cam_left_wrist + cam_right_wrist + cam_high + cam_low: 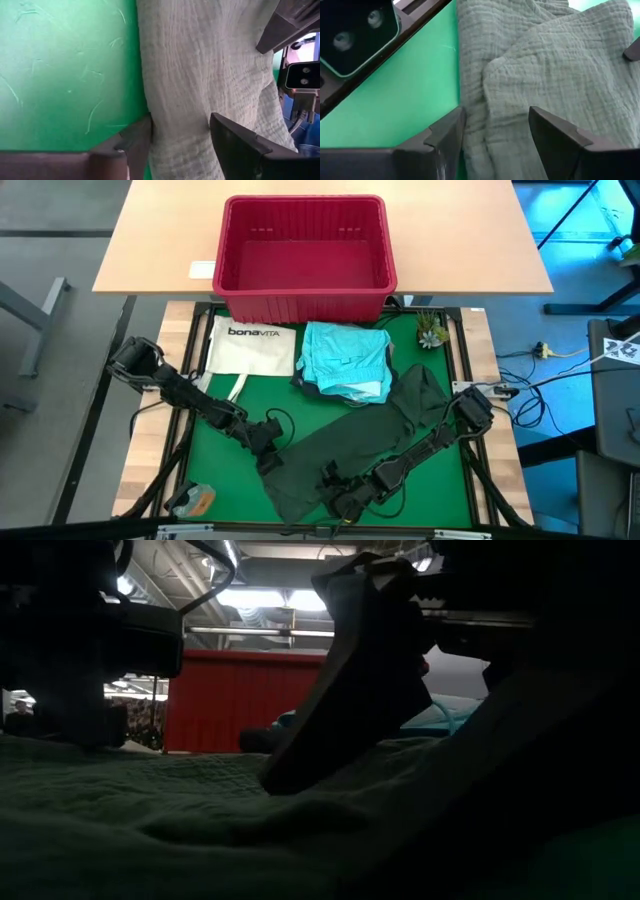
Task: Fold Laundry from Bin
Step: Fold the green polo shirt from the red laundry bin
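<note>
We see the dark green garment (pixel 370 435) spread across the green mat (pixel 240 480) on the tabletop, running from beside the light turquoise garment (pixel 345 360) toward the near edge. Our left gripper (pixel 268 442) sits low at the cloth's left edge, its jaws spread with a strip of the fabric between them, one finger (pixel 135 145) touching the cloth edge. Our right gripper (pixel 335 492) hangs over the near end, jaws likewise spread above the crinkled weave. The red bin (pixel 305 255) stands beyond the mat, and the white tote bag (pixel 250 345) lies beside the turquoise piece.
</note>
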{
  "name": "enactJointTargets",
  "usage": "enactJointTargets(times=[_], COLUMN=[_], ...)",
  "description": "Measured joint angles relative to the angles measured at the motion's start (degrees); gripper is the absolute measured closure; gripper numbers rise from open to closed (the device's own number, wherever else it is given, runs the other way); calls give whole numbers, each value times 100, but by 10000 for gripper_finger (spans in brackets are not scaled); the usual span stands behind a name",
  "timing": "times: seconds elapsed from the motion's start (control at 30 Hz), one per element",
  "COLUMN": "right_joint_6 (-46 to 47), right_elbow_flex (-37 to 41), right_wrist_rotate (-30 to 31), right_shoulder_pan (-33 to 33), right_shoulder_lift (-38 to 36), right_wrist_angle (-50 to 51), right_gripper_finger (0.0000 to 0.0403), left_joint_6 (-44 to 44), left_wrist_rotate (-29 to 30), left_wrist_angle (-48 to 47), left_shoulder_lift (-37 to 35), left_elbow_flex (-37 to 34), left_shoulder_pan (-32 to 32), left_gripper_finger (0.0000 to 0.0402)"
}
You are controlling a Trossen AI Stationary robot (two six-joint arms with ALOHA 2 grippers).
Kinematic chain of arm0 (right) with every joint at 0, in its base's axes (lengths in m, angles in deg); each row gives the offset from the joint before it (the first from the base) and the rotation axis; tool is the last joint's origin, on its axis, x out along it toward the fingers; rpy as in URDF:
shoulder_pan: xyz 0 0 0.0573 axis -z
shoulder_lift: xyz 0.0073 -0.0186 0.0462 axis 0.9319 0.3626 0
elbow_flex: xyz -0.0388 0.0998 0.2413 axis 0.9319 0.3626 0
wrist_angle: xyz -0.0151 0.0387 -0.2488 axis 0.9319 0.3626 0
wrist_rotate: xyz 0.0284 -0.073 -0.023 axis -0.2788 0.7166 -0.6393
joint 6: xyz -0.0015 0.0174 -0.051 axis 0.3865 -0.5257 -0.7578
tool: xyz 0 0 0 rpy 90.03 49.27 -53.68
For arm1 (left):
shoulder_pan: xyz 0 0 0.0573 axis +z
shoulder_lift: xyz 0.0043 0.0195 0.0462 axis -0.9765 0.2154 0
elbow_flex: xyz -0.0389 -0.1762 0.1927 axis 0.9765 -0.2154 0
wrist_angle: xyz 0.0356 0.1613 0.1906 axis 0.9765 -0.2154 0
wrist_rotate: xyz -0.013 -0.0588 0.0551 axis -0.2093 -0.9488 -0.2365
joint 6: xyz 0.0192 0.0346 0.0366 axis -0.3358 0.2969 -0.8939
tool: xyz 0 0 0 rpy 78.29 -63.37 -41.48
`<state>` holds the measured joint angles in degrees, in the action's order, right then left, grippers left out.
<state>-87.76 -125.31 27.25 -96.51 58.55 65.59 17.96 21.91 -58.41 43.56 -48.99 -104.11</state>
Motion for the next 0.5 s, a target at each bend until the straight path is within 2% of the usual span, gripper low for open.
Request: enactJointTargets(times=[0.17,0.5], right_joint_6=[2,-7], right_elbow_flex=[-2,12], right_wrist_rotate=[8,47], right_shoulder_pan=[-2,0], right_shoulder_lift=[25,47], right_wrist_angle=[-20,-31], right_gripper_finger=[219,386], left_joint_6=[128,293], left_wrist_rotate=[-1,-234], left_wrist_angle=[0,13], left_shoulder_lift=[0,0], left_elbow_flex=[0,0], left_shoulder_pan=[-9,37], left_gripper_finger=[255,377])
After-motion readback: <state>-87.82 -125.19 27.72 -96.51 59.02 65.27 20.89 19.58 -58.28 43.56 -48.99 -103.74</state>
